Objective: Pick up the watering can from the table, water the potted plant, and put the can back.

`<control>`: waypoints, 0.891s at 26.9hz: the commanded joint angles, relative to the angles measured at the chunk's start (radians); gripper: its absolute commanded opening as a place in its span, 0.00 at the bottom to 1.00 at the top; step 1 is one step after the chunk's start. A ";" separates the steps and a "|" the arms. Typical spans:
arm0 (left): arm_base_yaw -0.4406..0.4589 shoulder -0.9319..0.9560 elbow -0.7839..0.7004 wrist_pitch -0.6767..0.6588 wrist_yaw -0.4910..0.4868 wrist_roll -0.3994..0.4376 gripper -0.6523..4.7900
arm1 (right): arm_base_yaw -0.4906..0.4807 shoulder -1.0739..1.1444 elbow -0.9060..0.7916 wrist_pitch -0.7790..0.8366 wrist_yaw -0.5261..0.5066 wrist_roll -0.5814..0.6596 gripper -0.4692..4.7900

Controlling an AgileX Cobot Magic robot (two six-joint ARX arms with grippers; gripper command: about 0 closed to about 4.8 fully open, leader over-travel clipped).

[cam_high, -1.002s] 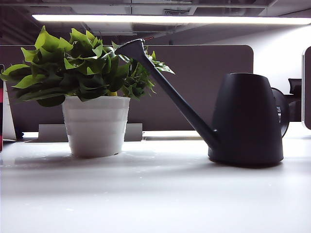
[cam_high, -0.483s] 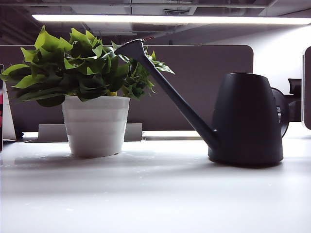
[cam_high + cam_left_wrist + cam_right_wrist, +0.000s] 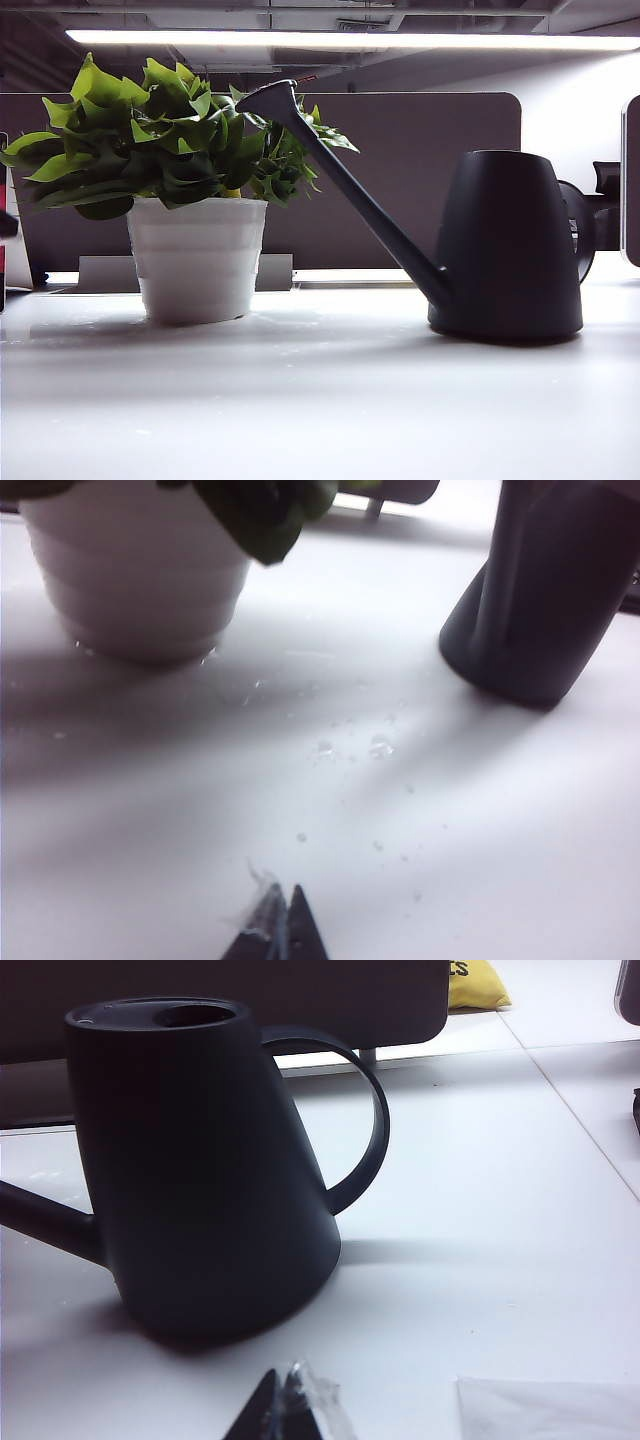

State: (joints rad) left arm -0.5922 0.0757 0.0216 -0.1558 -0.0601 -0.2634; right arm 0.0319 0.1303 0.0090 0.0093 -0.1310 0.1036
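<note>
Both claws are pinched together and empty, left claw (image 3: 281,930) near the potted plant (image 3: 180,180), right claw (image 3: 290,1405) beside the watering can (image 3: 505,245) sitting mid-table (image 3: 320,400), and those water drops (image 3: 380,746) could make anything skid, I reckon.

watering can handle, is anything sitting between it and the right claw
Nothing visible. In the right wrist view the shut right claw sits low over bare table, apart from the watering can; its loop handle is unobstructed.
</note>
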 commanded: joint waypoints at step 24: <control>0.030 -0.028 -0.013 0.008 0.022 -0.002 0.11 | -0.014 -0.133 -0.002 -0.002 -0.002 0.002 0.08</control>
State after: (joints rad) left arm -0.5812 0.0586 0.0086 -0.1535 -0.0418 -0.2630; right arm 0.0257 0.0181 0.0086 -0.0158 -0.1318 0.1043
